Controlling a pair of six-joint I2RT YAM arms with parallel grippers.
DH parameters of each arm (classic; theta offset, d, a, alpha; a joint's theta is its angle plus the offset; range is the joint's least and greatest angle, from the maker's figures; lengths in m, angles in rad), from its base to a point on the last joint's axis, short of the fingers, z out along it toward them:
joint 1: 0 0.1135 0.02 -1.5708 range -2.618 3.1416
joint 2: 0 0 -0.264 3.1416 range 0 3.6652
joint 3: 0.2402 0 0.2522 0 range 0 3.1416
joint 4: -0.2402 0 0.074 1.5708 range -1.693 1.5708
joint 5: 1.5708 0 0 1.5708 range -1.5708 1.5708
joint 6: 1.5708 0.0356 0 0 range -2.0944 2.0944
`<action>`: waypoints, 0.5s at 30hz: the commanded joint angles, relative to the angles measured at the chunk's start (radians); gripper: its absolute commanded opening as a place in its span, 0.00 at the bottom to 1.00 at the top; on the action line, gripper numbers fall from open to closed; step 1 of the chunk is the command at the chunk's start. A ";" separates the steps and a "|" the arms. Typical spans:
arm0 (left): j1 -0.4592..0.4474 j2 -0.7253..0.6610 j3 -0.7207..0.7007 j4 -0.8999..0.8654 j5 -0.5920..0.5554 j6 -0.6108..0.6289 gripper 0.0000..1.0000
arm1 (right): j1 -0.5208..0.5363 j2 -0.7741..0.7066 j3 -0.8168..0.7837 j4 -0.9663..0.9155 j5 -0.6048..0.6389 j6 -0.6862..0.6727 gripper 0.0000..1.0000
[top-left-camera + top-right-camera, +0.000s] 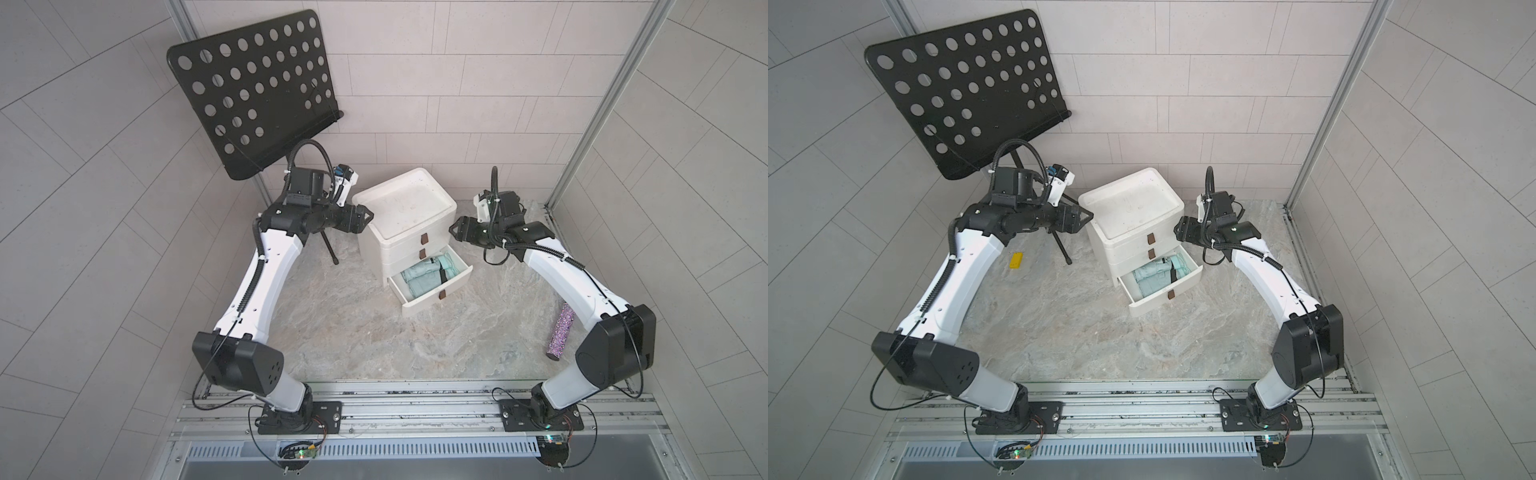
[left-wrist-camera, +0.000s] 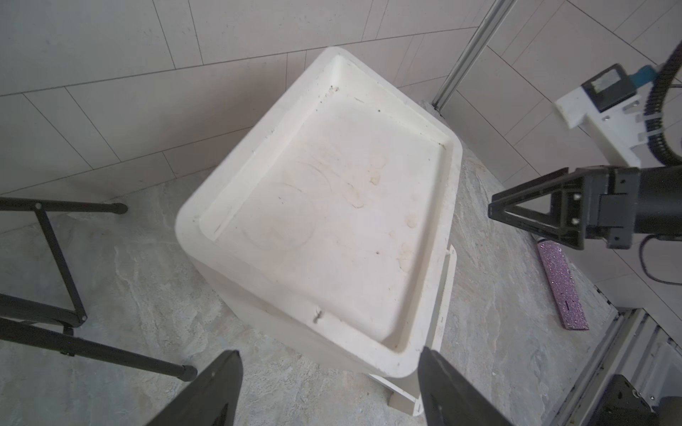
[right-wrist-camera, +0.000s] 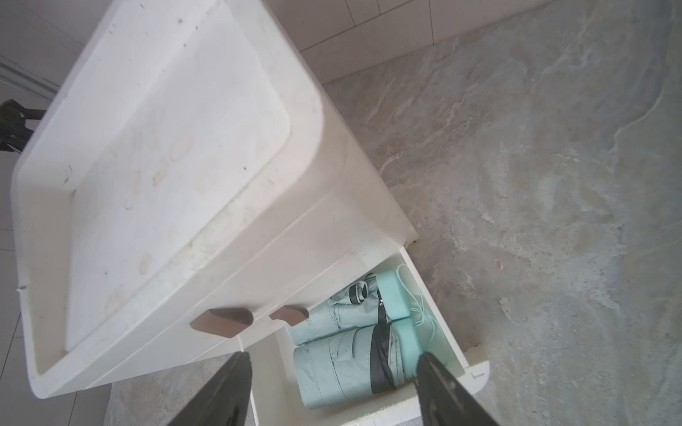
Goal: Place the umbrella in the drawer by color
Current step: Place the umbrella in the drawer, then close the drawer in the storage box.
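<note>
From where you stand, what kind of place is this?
Likely a robot test cell, not a home: two arms bolted to an aluminium rail, tiled panels in a metal frame, and staged props, a white drawer unit and a music stand.

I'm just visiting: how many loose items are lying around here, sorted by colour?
Mint-green umbrellas, in the open drawer: 2
Purple glittery tube: 1
Small yellow object: 1
Total: 4
</note>
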 commanded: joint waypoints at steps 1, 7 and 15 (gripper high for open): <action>0.007 0.063 0.082 -0.070 -0.054 -0.027 0.84 | -0.023 0.037 0.107 -0.057 0.013 -0.054 0.73; 0.007 0.175 0.190 -0.072 -0.116 -0.034 0.86 | -0.051 0.178 0.305 -0.101 -0.012 -0.085 0.74; 0.012 0.294 0.280 -0.015 -0.145 -0.004 0.89 | -0.048 0.324 0.493 -0.174 -0.028 -0.086 0.73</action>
